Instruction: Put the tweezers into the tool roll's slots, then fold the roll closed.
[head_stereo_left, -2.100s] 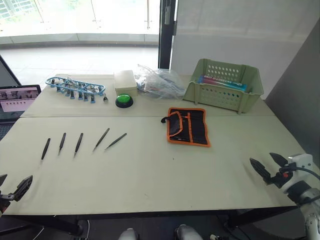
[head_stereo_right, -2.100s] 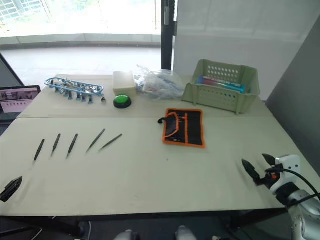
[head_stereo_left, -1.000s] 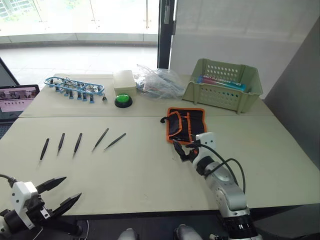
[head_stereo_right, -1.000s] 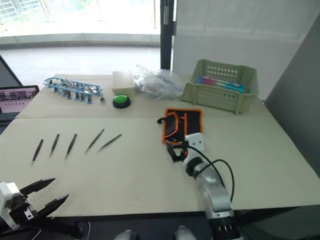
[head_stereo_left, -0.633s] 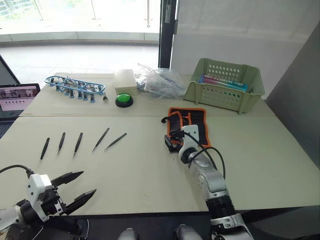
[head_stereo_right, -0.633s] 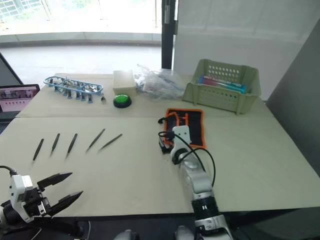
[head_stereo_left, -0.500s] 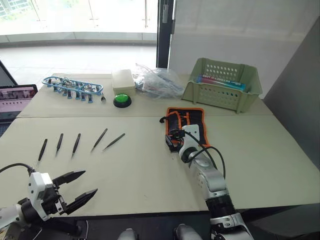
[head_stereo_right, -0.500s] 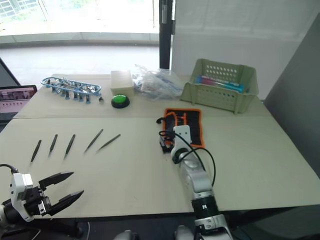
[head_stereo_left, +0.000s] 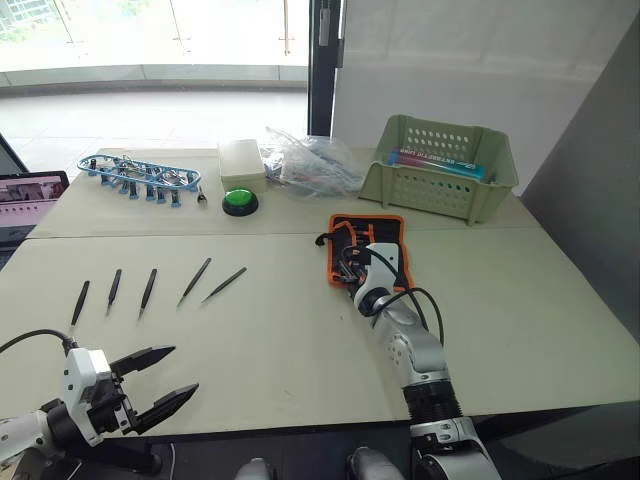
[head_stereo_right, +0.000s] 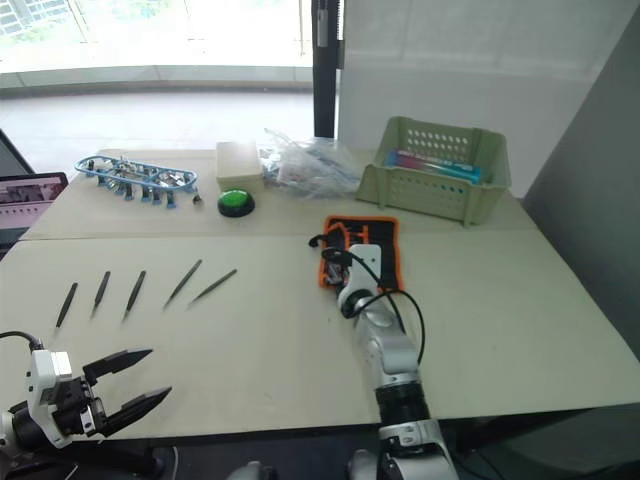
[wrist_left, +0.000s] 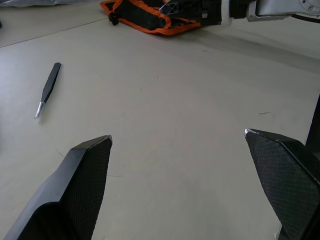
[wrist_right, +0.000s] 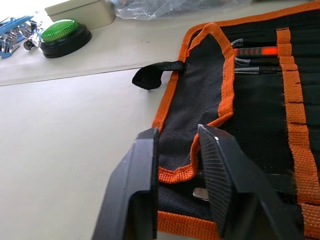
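Counter (head_stereo_left: 300, 330): beige, with a seam running across between the far and near halves.

Tool roll (head_stereo_left: 372, 248): black fabric with orange edging, lying unrolled on the counter right of centre, just in front of the green basket (head_stereo_left: 444, 166). Black strap loop (wrist_right: 150, 76) protruding from the left edge. Orange stitched slot strip (wrist_right: 292, 85) visible inside, with a few tool handles seated near it. One flap of the left side folded over onto the roll.

Tweezers (head_stereo_left: 150, 290): five, dark and pointed, laid out in a row on the counter's left half, well apart from the tool roll. Three on the left roughly parallel, two on the right angled. One of them (wrist_left: 47, 89) visible ahead of the left fingers.

Right gripper (head_stereo_left: 347, 268): extended over the near left corner of the tool roll. Fingers (wrist_right: 145, 190) nearly closed, astride the orange-edged flap border; whether actually gripping the fabric, cannot tell.

Left gripper (head_stereo_left: 165, 378): low at the near left edge of the counter, well short of the tweezers. Fingers (wrist_left: 80, 175) spread wide, released, holding nothing.

Far side of the counter: blue rack of clips (head_stereo_left: 140, 175), beige box (head_stereo_left: 242, 160), green button (head_stereo_left: 240, 200), clear plastic bag (head_stereo_left: 310, 165).
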